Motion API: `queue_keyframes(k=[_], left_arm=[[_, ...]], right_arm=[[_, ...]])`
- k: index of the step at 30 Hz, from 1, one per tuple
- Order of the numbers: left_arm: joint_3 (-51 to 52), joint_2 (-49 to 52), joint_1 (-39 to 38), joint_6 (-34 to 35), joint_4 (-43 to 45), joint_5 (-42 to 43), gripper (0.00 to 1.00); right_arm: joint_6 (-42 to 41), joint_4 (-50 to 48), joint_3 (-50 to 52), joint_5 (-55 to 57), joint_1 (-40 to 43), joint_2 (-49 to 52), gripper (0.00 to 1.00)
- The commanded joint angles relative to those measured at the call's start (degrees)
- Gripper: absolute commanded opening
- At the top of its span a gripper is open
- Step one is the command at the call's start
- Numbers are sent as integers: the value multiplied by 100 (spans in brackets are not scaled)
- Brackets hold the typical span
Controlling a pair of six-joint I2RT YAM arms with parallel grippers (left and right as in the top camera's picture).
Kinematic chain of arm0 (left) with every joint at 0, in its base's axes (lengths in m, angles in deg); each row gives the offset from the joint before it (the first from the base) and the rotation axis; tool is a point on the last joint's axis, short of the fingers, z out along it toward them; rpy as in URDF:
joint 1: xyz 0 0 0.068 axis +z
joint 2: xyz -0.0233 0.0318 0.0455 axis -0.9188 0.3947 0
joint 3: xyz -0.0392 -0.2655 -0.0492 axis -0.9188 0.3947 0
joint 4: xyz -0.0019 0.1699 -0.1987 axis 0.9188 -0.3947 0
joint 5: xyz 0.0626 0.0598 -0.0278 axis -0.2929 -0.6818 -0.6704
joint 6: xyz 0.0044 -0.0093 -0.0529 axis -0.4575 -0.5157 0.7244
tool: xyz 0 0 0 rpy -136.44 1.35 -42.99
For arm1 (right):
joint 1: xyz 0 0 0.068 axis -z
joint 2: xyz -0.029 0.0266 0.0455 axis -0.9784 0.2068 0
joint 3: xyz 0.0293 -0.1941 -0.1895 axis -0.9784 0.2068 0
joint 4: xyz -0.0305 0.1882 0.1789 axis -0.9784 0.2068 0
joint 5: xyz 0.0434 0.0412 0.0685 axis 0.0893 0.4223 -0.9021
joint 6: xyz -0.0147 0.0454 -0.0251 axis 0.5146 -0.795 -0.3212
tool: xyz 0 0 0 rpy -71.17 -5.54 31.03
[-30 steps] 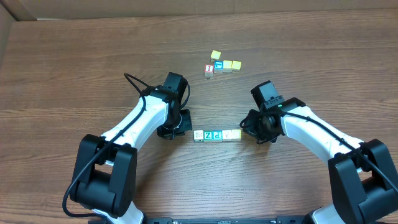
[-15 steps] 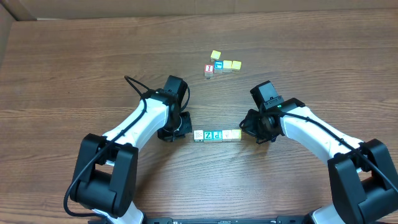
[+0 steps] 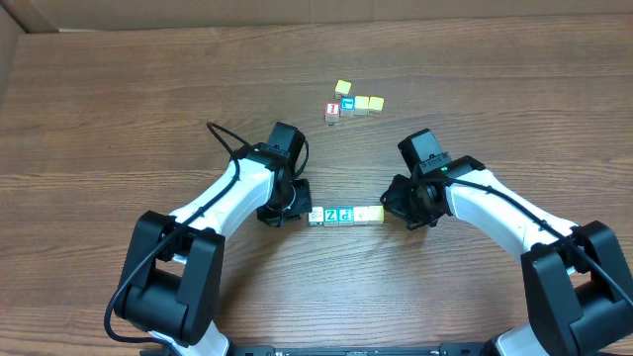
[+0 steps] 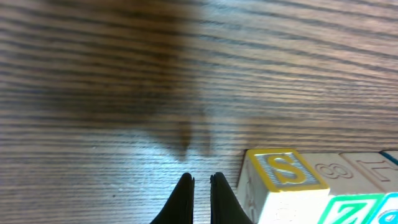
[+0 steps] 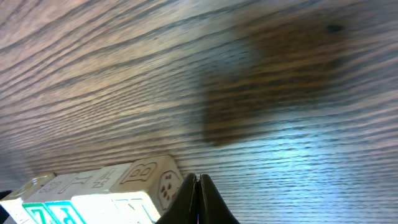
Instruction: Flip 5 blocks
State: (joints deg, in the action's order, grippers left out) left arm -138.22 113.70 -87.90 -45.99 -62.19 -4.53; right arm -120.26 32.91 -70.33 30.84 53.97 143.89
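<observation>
My left gripper (image 3: 297,211) has crept up to the blocks (image 3: 344,215).
Its jaws are pinched shut, and the row's end cube lies just beside its tips. My right gripper (image 3: 391,211), also shut, sits just off the far end. With the row lined up between them on the counter (image 3: 148,119), I judge the flip is close.

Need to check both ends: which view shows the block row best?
Overhead: the whole row shows, lying between the left gripper and right gripper. Left wrist catches mainly the S block at one end, right wrist several blocks from the opposite end, both cropped.
</observation>
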Motion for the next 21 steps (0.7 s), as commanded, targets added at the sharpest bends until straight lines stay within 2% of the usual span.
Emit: queue_keyframes(k=[1,21], left_arm=[[55,87,-37,61,76,63,4],[55,87,-44,-28,-90,216,4]], right_arm=[[15,-79,42,-61,-98,17,4],[13,-249,42,-37,-457,17,4]])
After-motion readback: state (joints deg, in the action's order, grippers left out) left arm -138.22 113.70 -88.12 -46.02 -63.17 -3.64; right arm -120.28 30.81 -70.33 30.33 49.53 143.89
